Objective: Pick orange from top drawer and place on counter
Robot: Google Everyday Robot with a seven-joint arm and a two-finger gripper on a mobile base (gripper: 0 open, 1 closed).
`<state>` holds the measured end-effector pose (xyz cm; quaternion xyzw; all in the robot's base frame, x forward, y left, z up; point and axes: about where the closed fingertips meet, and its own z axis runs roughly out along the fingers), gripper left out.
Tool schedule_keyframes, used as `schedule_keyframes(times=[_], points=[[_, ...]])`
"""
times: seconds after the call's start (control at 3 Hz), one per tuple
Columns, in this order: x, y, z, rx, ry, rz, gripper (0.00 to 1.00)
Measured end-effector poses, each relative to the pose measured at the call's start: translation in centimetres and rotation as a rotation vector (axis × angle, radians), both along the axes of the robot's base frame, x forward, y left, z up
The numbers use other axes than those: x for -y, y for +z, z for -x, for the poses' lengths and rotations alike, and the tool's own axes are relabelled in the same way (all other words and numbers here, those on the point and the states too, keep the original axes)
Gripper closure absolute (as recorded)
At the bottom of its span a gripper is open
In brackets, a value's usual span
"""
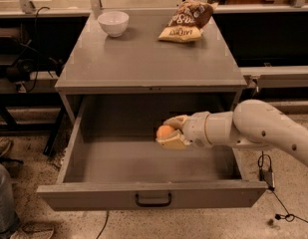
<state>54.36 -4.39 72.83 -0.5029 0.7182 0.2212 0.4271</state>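
Note:
The orange is a small round fruit held between the beige fingers of my gripper. The gripper is shut on it and holds it above the floor of the open top drawer, right of the drawer's middle. My white arm reaches in from the right over the drawer's right wall. The drawer is pulled fully out, with its dark handle at the front centre. The counter is the flat grey cabinet top behind and above the gripper.
A white bowl stands at the counter's back left. A brown chip bag lies at the back right. A person's leg and shoe are at the lower left. A cable lies on the floor at right.

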Motion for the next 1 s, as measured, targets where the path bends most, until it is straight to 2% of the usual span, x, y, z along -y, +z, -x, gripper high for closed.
schedule_keyframes(times=[0.33,0.67,1.0], points=[[2.6,4.0,0.1,0.084,-0.048,0.012,1.00],[6.2,9.7,-1.2,0.179,-0.096,0.017,1.00],[7.4,12.7,-4.3,0.216,-0.103,-0.020,1.00]])
